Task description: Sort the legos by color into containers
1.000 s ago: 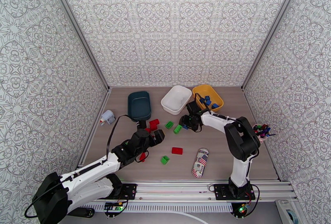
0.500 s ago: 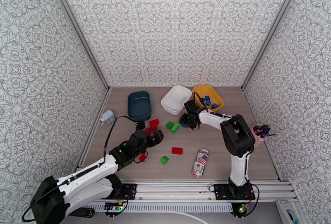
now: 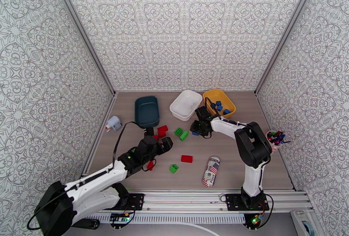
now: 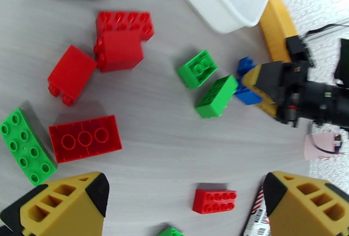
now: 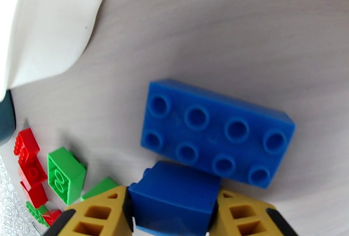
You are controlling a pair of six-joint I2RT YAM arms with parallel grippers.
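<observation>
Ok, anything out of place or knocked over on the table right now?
The printed can lies on its side toward the near edge, right of a red lego. Nothing looks spilled or broken.

Bright, even light; soft shadows.

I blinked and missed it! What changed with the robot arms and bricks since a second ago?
The right gripper squeezed shut on a small blue brick, close to where it already was. It has not carried the brick anywhere yet. The left gripper stayed wide open and barely moved, and the red bricks and the can stayed put.
</observation>
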